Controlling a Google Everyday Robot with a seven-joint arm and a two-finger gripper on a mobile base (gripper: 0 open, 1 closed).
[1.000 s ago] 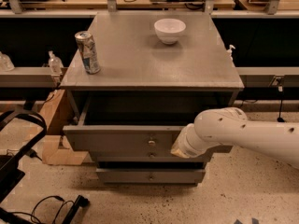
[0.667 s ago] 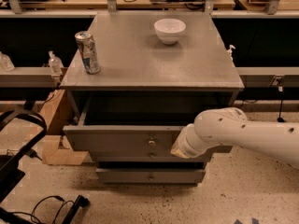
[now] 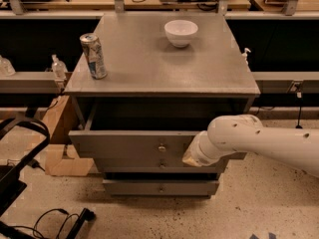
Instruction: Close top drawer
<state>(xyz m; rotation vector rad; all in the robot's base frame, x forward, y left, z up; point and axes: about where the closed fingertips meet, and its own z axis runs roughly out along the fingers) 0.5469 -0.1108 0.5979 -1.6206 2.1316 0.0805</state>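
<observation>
Speckled floor, grey cabinet (image 3: 149, 68): top drawer (image 3: 124, 144) stands pulled out, not yet pushed in.
The gripper (image 3: 190, 158) sits at the drawer front, just right of the knob (image 3: 162, 147), hidden behind the white arm (image 3: 259, 141); whether it is spread or pressed together cannot be told. Recommended: press squarely on the flat panel near centre and drive straight toward the cabinet, so the box does not skew. Push slowly; the can (image 3: 93, 56) and bowl (image 3: 181, 32) on top could be jolted.
</observation>
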